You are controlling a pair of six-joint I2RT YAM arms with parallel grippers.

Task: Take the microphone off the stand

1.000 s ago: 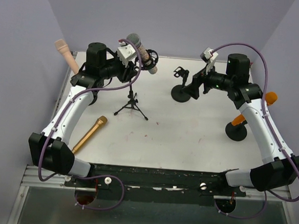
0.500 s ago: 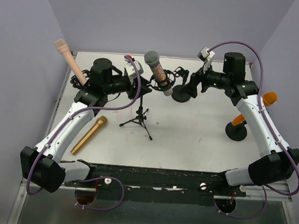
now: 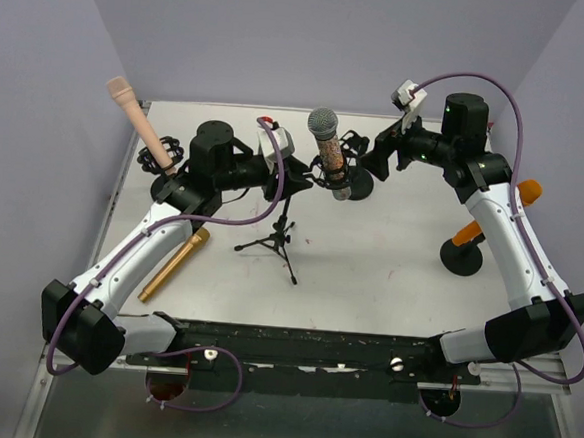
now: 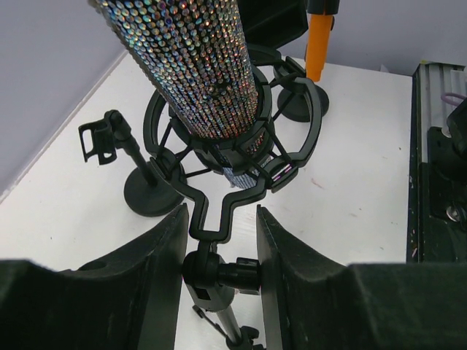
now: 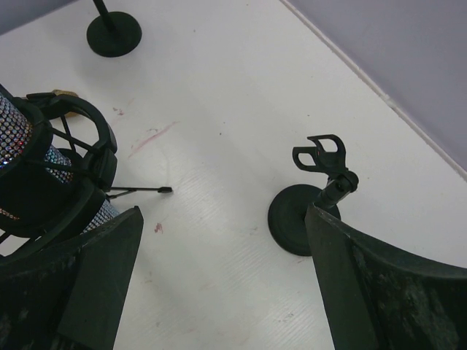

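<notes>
Over the white table, a sequinned microphone fills its ringed stand.

right hand gaped wide | sequined microphone sat in black shock mount, left edge | clip stand stood on white bench, right

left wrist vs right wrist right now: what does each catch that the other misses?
Left wrist only: left gripper shut on the tripod stand at its joint; orange microphone behind. Right wrist only: open right gripper, a tripod leg, a second round base. Both: glitter microphone in its shock mount, and the empty clip stand.
</notes>
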